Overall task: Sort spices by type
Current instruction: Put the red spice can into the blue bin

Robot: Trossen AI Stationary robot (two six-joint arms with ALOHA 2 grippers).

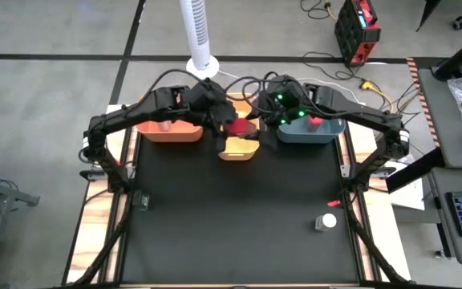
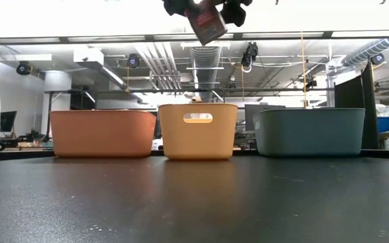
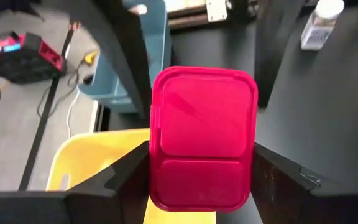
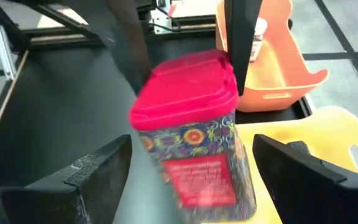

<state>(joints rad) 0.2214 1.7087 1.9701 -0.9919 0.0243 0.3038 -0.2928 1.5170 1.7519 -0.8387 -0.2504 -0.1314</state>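
A red-lidded spice box with a patterned body (image 4: 194,143) hangs over the yellow middle bin (image 1: 239,150). It shows tilted at the top of the low view (image 2: 208,23). My left gripper (image 1: 235,127) (image 3: 201,174) is shut on it. My right gripper (image 1: 265,111) (image 4: 191,168) is open; its fingers stand to either side of the box, with gaps between them and it. A clear white-capped jar (image 1: 327,222) stands on the mat near the right edge (image 3: 319,25). Another jar (image 4: 260,31) lies in the orange bin (image 1: 167,130). A red-topped item (image 1: 315,121) sits in the teal bin (image 1: 311,132). My left gripper pinches the spice box between its two fingers, by opposite side walls just under the red lid (image 3: 166,155). The fingers (image 3: 126,171) come in from the side, slanting down. The box is lifted clear above the yellow bin and leans over in the low view.
Three bins stand in a row along the far edge: orange on the left (image 2: 103,133), yellow in the middle (image 2: 198,130), teal on the right (image 2: 309,131). A thin red stick (image 1: 334,202) lies near the jar. The black mat (image 1: 231,217) in front of the bins is open.
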